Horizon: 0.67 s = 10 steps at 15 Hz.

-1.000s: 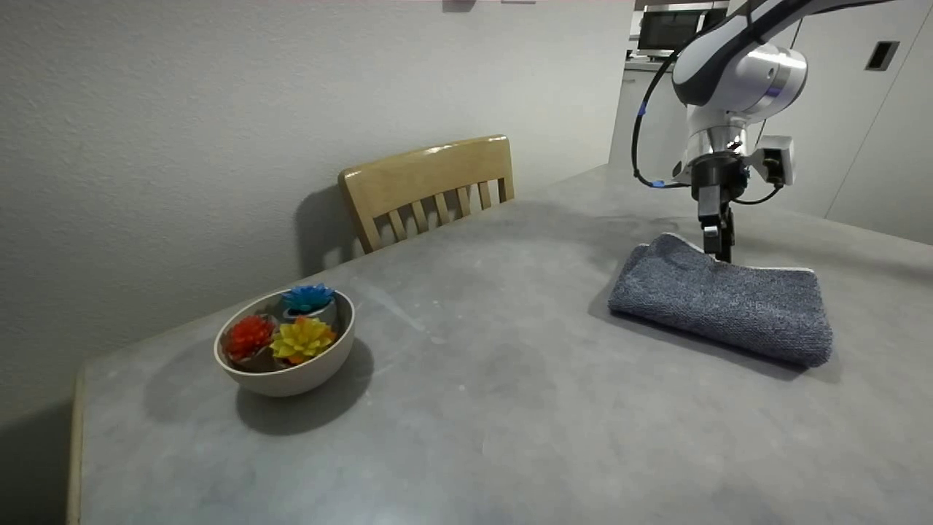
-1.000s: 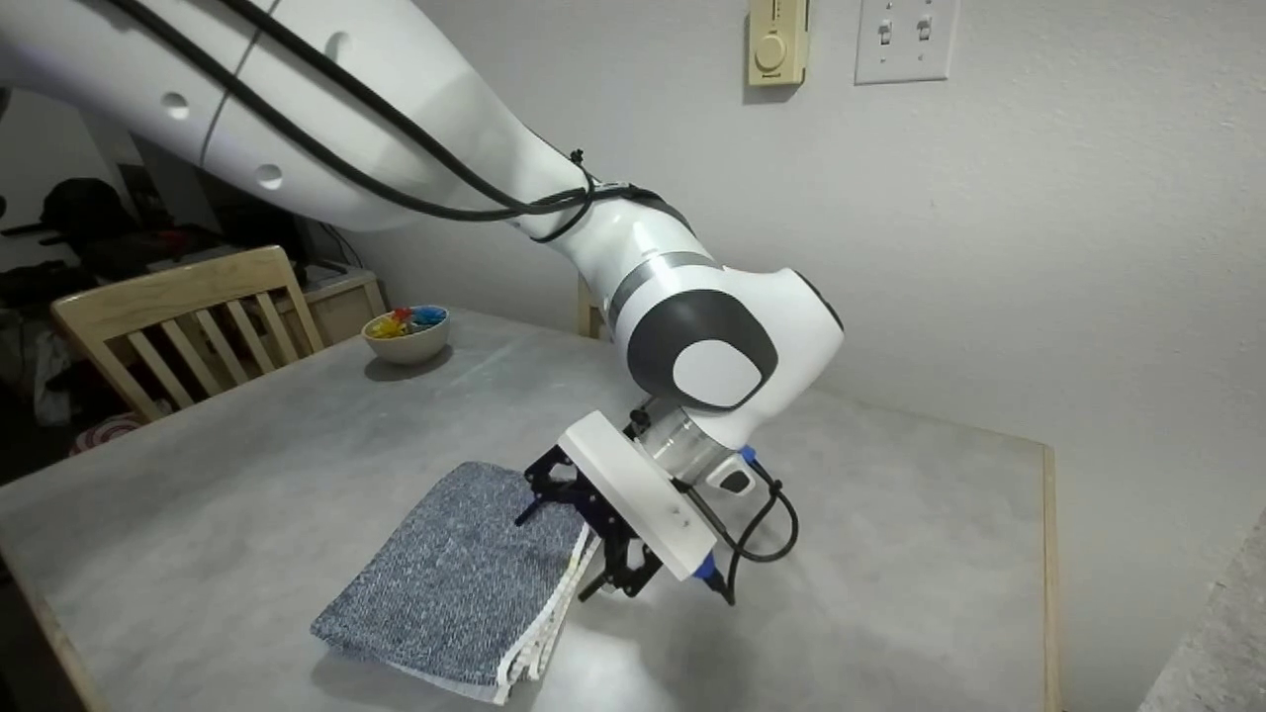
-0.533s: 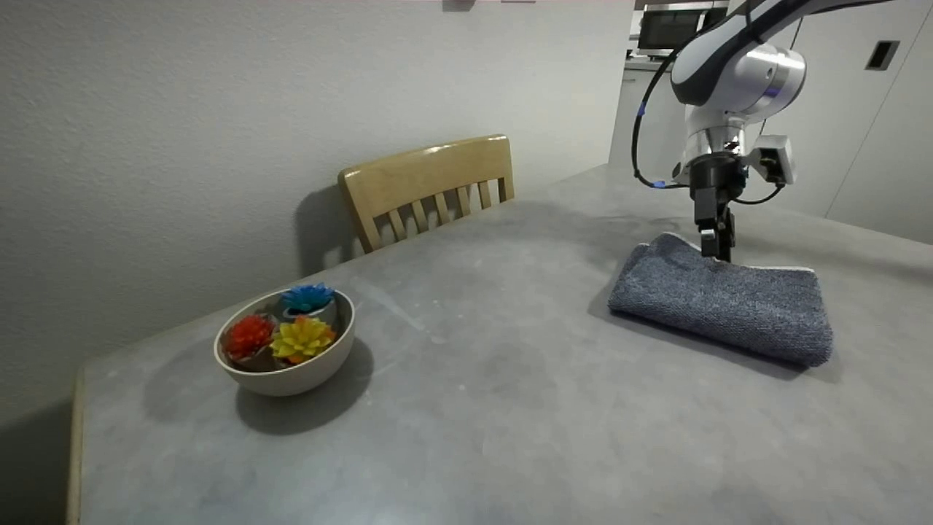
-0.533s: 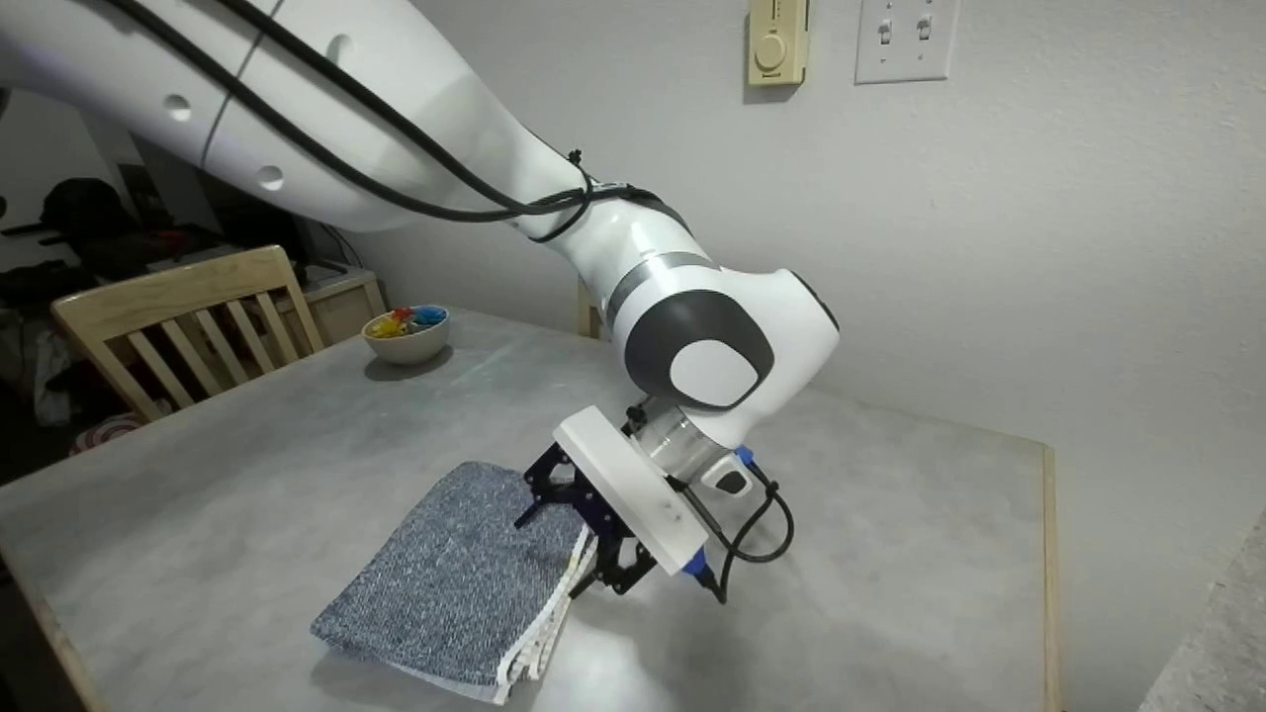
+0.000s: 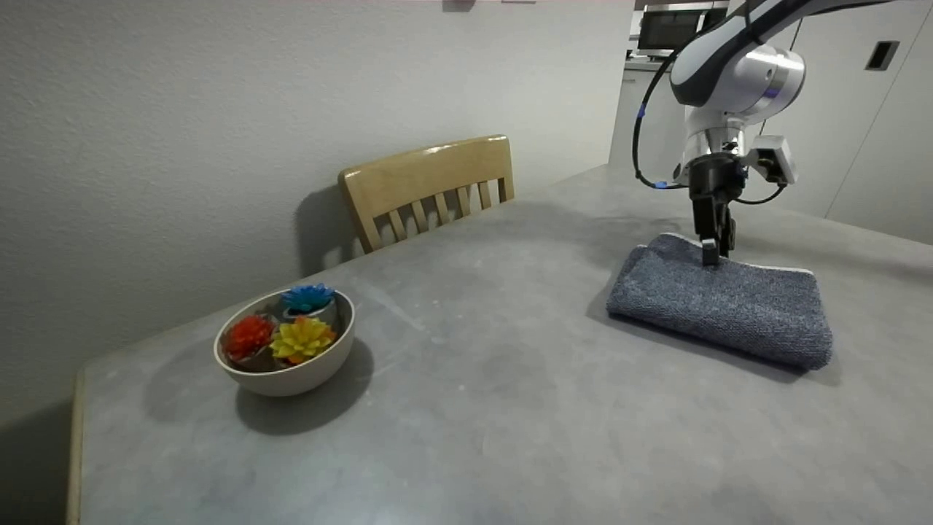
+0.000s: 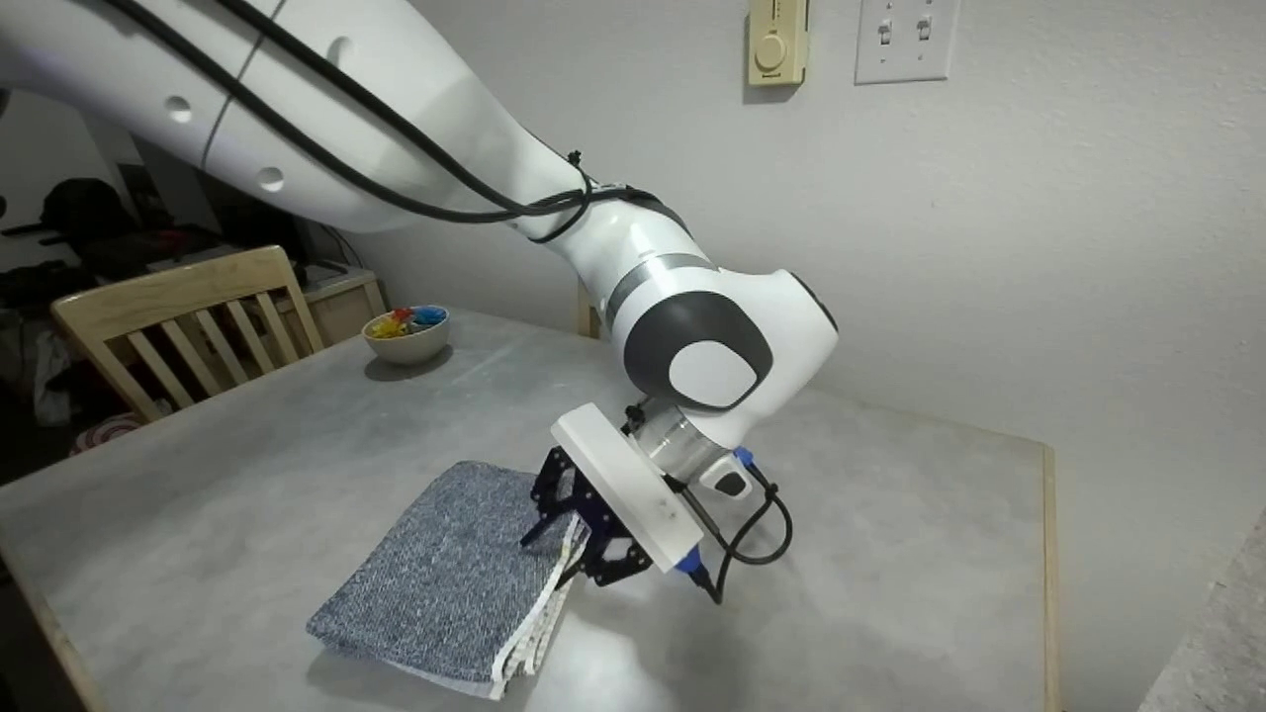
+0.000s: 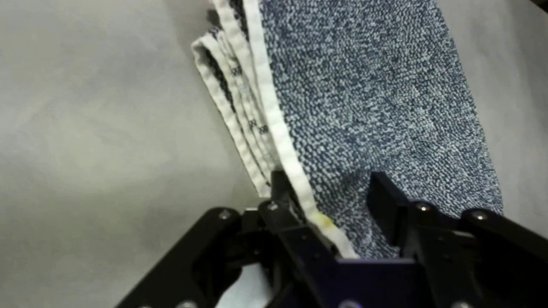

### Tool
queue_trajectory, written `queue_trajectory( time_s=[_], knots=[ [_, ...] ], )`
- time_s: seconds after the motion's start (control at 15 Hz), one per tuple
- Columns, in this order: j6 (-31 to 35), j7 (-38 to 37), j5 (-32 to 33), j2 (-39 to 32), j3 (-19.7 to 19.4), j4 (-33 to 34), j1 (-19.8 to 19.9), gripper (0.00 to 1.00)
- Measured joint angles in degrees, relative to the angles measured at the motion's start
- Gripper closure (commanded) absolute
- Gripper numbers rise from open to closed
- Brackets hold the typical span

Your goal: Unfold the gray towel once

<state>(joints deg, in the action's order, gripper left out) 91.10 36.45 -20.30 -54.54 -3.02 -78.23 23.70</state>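
Note:
The gray towel [image 5: 721, 317] lies folded on the table in both exterior views, its white-hemmed layers stacked along the side by the gripper. My gripper [image 7: 329, 176] reaches over that hemmed side, jaws partly apart. In the wrist view the left finger [image 7: 280, 188] sits against the top layer's white hem, partly behind it, with lower layers to its left. Over the top face of the towel [image 7: 376, 94] stands the right finger [image 7: 387, 205]. A wide gap shows between the fingers, with the top layer's edge inside it. How deep the left finger reaches under the layer is hidden.
A white bowl [image 5: 291, 379] holds red, yellow and blue artificial succulents farther along the gray table [image 5: 496, 423]. One wooden chair [image 5: 430, 168] stands by the wall, and a chair [image 6: 188, 297] shows at the table's side in an exterior view.
The fingers have drawn toward each other. The gripper has shifted slightly toward the towel, and the towel's hemmed edge has moved a little with it.

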Motion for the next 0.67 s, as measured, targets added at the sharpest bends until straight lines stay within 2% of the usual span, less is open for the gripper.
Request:
queue_trajectory(
  time_s=[0.07, 0.2, 0.27, 0.4, 0.6, 0.67],
  knots=[
    [0.25, -0.39, -0.02, 0.01, 0.01, 0.0, 0.0, 0.19],
    [1.33, -1.5, -0.07, 0.04, 0.09, 0.0, 0.0, 0.07],
    [1.66, -2.06, -0.16, 0.11, 0.14, 0.0, 0.0, 0.12],
    [2.72, -3.14, -0.35, 0.32, 0.25, -0.07, 0.0, 0.16],
    [4.74, -4.53, -0.4, 0.84, 0.41, -0.66, -0.01, 0.33],
    [5.62, -4.7, -0.39, 1.14, 0.44, -1.09, -0.01, 0.5]
  ],
)
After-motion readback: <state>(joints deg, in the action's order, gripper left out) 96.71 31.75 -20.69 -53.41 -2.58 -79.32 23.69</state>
